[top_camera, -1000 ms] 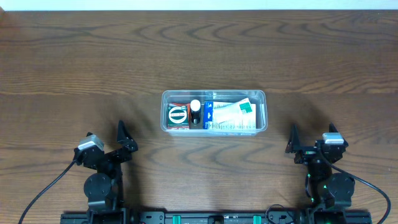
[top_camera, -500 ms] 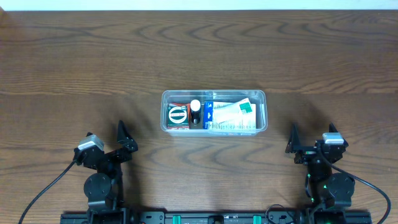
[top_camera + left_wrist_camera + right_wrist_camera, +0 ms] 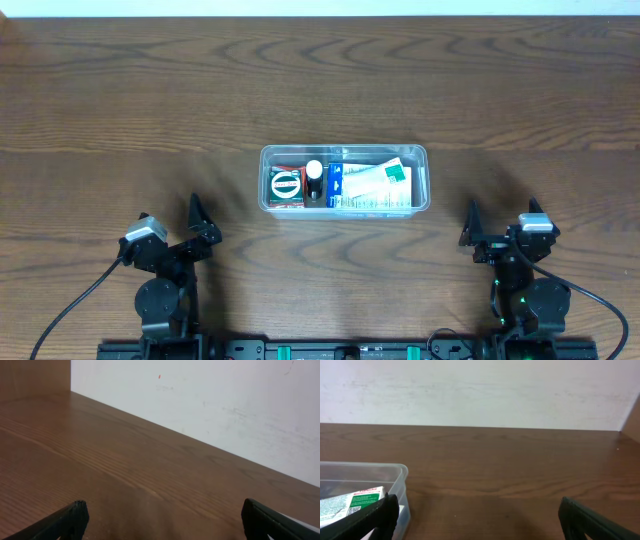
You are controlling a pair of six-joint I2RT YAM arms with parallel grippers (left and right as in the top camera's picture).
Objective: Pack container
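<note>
Fingers (image 3: 72, 519) of the left gripper (image 3: 164, 512) and the right gripper (image 3: 477, 510) are apart and empty, near the worktop's (image 3: 100, 90) near edge. Locate one container (image 3: 345, 148) at the centre, long axis parallel to that edge, ahead and inward of both. The right arm is nearer. It holds one bottle (image 3: 314, 178) and, apparently, three packs (image 3: 370, 185).

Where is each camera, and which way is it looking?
Overhead: above the table, looking straight down at the container, left gripper and right gripper.
Left wrist: low on the left gripper, facing across the table to a white wall; its fingertips show.
Right wrist: low on the right gripper, facing the wall too; fingertips show.
Shared: overhead and right wrist both see the container.
</note>
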